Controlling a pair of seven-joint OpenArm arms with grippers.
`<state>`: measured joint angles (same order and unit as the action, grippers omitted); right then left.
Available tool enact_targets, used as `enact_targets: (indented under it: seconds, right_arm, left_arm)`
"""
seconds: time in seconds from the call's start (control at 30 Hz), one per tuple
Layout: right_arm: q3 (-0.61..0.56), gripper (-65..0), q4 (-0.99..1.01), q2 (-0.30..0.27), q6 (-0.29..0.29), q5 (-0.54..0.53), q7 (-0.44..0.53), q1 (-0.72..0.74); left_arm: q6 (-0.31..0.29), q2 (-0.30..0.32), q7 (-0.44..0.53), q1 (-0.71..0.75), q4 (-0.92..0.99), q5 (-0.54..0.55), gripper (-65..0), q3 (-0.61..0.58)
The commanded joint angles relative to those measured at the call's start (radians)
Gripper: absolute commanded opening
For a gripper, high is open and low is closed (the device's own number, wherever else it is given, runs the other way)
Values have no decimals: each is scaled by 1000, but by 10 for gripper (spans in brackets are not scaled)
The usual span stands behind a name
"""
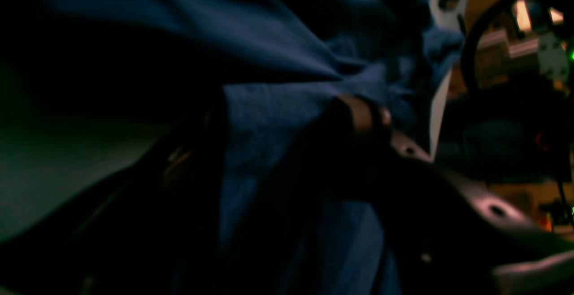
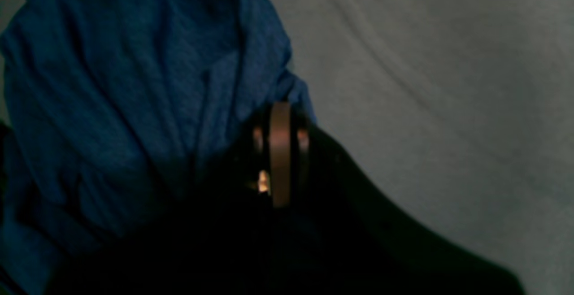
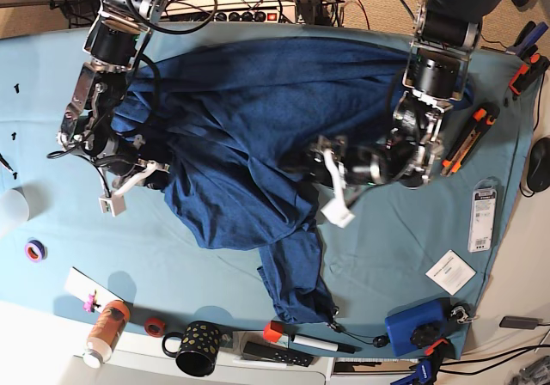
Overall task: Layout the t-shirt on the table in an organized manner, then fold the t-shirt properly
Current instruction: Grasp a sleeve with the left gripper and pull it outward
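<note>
A large dark navy-blue heathered t-shirt (image 3: 249,136) lies crumpled across the middle of the wide tabletop (image 3: 404,256) covered in smooth light blue-teal cloth, its bulk bunched toward the far side and one narrow tail of fabric trailing toward the near edge. The robot's right hand (image 3: 129,174), at the left of the scene, is pinched tight on the shirt's left edge; its wrist camera shows the copper-toned fingertips (image 2: 280,151) pressed together against a gather of blue cloth. The left hand (image 3: 331,166), reaching in from the right, sits at the centre of the shirt with its jaws spread wide and fabric draped over and between them; from the dim wrist view I cannot tell whether it grips the cloth. A white bracket is part of that hand. Along the near edge stand a black mug with gold dots (image 3: 196,348), an orange-capped bottle (image 3: 105,329) and a blue box (image 3: 415,326); a purple tape roll (image 3: 35,250) lies at the left.
</note>
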<state>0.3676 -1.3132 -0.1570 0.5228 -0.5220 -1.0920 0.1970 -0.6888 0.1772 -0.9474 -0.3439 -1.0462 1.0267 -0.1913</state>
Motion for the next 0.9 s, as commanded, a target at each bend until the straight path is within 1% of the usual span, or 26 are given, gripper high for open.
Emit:
enact_targets:
  seconds: [0.0,0.03,0.13,0.17,0.23,0.3,0.37,0.43,0.5,0.6,0.7,0.77,0.87]
  right_arm:
    - [0,-650,-13,-4,5,0,1,19]
    - [0,-650,-13,-3,5,4,2,19]
    - [0,-650,-13,-4,5,35,5,19]
    - [0,-650,-13,-4,5,49,8,19]
    - [0,-650,-13,-5,5,73,16,19]
    - [1,-650,-13,-9,4,89,47,19]
    - [1,-650,-14,-27,-10,90,84,25]
    - [1,-650,-14,-56,-36,91,82,45]
    - [1,-650,-14,-86,-50,92,68,71]
    - [1,-650,-14,-134,-77,99,63,106]
    - [10,-650,-14,-170,-100,124,64,136]
    - [41,-650,-14,-175,-105,123,65,158]
    - [116,-650,-14,-175,-105,106,66,188]
  left_arm:
    - [-9,-2,6,-22,-14,21,-376,-17]
    - [-9,-3,6,-23,-14,21,-424,-33]
    - [-9,-2,46,-22,-14,21,-627,-46]
    - [-9,-2,60,-23,-14,22,-650,-44]
    - [-9,-2,74,-28,-19,26,-650,-22]
    - [-9,-1,73,-36,-34,30,-650,19]
    - [-9,5,72,-40,-63,30,-650,69]
    - [-9,19,72,-39,-102,34,-650,126]
    - [-9,38,59,-38,-137,80,-650,172]
    - [-9,72,-14,-39,-182,184,-650,241]
    - [-9,106,-60,-39,-219,248,-650,295]
    - [-9,131,-67,-39,-244,279,-650,319]
    - [-9,164,-68,-39,-293,307,-650,341]
